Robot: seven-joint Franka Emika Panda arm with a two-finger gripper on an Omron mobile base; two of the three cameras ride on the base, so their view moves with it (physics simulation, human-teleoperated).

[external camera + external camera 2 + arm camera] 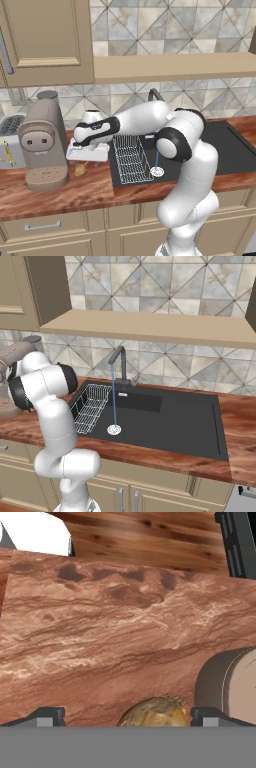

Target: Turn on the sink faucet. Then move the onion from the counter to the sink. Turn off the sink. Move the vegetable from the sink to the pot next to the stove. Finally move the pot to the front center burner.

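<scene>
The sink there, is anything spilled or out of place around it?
Nothing is spilled. The faucet runs a thin stream straight onto the drain of the sink. The onion sits on the wooden counter, under the open gripper.

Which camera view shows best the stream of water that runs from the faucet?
The right base view: there the water stream falls unobstructed from the faucet down to the drain. In the left base view only the lower part of the stream shows beside the arm. The hand view looks at the counter and the onion.
</scene>
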